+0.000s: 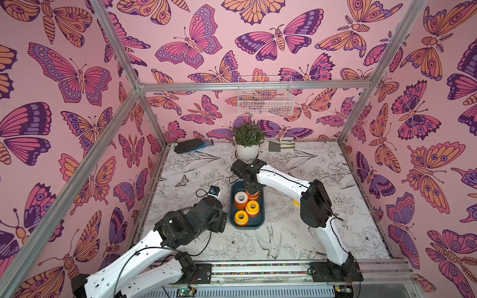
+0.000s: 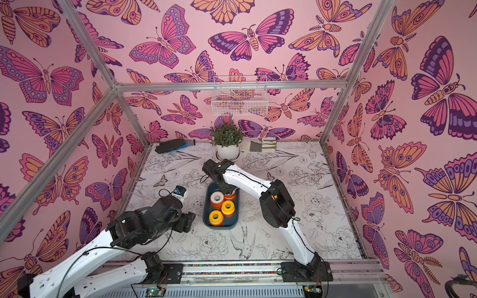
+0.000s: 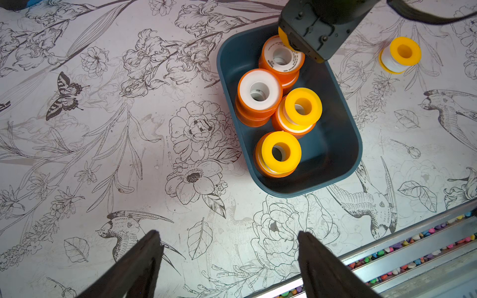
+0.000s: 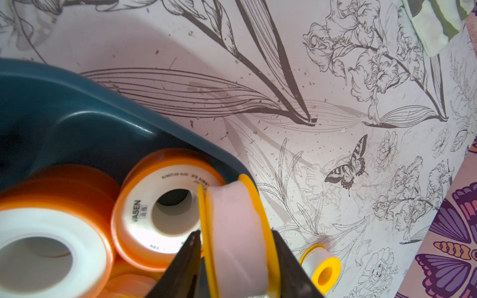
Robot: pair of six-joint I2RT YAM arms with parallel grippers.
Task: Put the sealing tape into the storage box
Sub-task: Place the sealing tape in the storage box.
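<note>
Fingers of the left arm [image 3: 139, 265] stand apart, empty, near the tabletop's [image 3: 103, 180] front edge. Beyond, the storage box [image 3: 335, 144] holds stacked sealing tape [image 3: 281, 152]. Over its far end the right fingers [image 4: 185, 258] flank a yellow-flanged spool [image 4: 232, 232]; whether they clamp it, I cannot tell. A loose spool [image 3: 400, 55] lies apart, rightward. A potted plant [image 1: 247, 134] and black glove [image 1: 191, 146] line the far edge. An orange spool [image 4: 154, 180] reads "VASEN".
</note>
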